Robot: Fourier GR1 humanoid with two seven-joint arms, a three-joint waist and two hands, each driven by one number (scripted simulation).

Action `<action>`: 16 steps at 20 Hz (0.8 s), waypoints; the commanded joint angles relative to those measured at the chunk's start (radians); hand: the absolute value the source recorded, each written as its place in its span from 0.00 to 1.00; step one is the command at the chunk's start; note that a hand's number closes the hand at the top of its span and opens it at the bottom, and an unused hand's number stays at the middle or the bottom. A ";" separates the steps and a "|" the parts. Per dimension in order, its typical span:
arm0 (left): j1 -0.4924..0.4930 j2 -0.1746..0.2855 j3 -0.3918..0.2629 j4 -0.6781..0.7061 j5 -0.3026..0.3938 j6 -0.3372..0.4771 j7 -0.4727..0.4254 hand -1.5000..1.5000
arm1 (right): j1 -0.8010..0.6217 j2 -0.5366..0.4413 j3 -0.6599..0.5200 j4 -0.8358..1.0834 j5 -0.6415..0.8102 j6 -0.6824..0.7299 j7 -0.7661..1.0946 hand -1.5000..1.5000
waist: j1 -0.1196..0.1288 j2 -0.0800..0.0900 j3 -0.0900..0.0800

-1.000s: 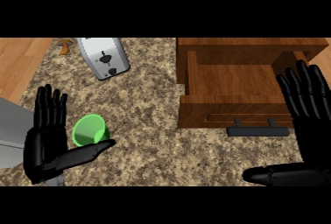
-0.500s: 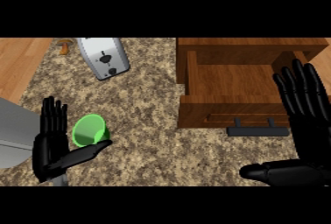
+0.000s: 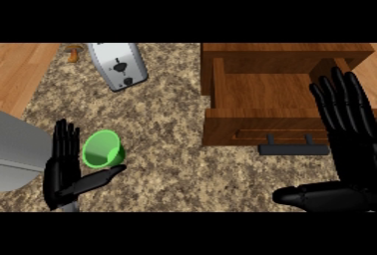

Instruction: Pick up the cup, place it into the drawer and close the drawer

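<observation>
A green cup (image 3: 103,149) lies on the granite counter at the lower left, its mouth facing up toward me. My left hand (image 3: 65,174) is just left of it, fingers straight and thumb stretched out under the cup, not curled round it. The wooden drawer (image 3: 273,94) stands pulled out at the upper right, its inside bare, with a dark handle (image 3: 293,148) on its front. My right hand (image 3: 352,144) is open at the right edge, fingers up over the drawer's right side, thumb pointing left.
A silver toaster (image 3: 117,64) lies at the top left with a brown mushroom (image 3: 73,52) beside it. A grey appliance (image 3: 18,149) fills the left edge by my left hand. Bare granite (image 3: 169,149) lies between cup and drawer.
My left hand has slid down and a little toward the cup. My right hand has shifted slightly left. The cup and the drawer have stayed put.
</observation>
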 commanded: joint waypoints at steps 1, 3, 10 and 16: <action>-0.025 0.040 0.065 0.119 0.057 -0.076 -0.068 0.00 | 0.011 0.027 0.023 0.015 0.027 -0.016 -0.034 0.00 | 0.000 0.000 0.000; 0.007 0.005 0.036 0.118 0.030 -0.055 -0.115 0.00 | -0.075 -0.035 -0.058 0.039 -0.039 0.016 0.022 0.00 | 0.001 0.000 0.000; -0.059 0.034 0.091 0.277 0.047 -0.065 -0.187 0.00 | -0.013 0.003 -0.016 -0.061 -0.033 -0.014 0.053 0.00 | 0.000 0.000 0.000; -0.155 0.047 0.124 0.465 0.074 -0.085 -0.274 0.00 | 0.013 -0.031 -0.050 -0.037 -0.062 0.045 0.048 0.00 | -0.002 0.000 0.000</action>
